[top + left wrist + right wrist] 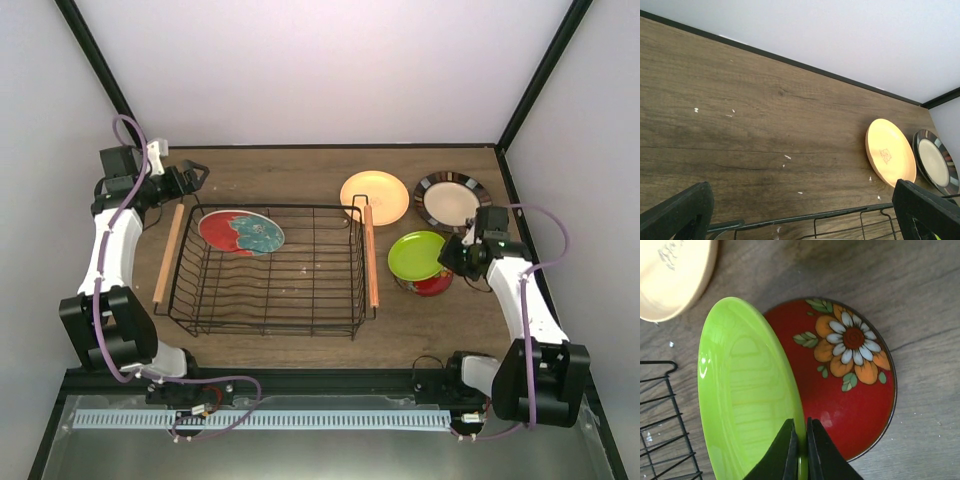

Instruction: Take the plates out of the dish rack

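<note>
Right end effector (800, 432) tight on rim of lime green plate (740, 400)

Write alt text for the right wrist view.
Black jaws pinch the rim of a lime green plate that overlaps a red flowered plate on a wooden table. A pale orange plate shows top left, a black wire rack corner bottom left.

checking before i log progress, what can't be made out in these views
- Top view: the red floral plate is mostly covered by the lime green plate.
- Right wrist view: the right fingers hide the lime green plate's gripped rim; whether it rests on the red floral plate cannot be told.
- Left wrist view: the dish rack is cut off by the bottom edge, the cream plate by the right edge.
</note>
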You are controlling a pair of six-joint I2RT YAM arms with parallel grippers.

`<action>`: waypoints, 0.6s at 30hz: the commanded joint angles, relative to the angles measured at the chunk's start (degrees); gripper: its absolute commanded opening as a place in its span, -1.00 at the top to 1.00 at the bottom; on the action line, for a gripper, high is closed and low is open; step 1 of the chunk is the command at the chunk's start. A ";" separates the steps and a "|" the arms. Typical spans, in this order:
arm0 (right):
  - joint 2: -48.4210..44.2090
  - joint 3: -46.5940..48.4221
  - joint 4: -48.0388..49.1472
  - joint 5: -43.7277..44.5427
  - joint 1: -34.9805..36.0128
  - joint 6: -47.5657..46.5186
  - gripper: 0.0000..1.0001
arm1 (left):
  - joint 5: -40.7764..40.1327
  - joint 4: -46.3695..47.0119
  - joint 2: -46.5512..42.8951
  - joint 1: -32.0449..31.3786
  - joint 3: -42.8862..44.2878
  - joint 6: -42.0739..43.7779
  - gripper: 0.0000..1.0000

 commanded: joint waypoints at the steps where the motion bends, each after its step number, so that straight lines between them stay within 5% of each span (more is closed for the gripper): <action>1: -0.47 -1.80 3.36 0.45 -0.39 1.28 0.99 | 0.69 -0.53 0.83 -0.59 0.92 0.65 -1.00; 14: 6.70 -5.25 9.13 3.26 -0.86 1.21 0.98 | 0.13 -1.22 -0.36 -0.76 0.43 1.46 -1.00; 18: 7.21 -6.45 8.88 4.59 -1.03 0.93 0.75 | 0.13 -1.05 -0.56 -0.78 0.06 1.37 -1.00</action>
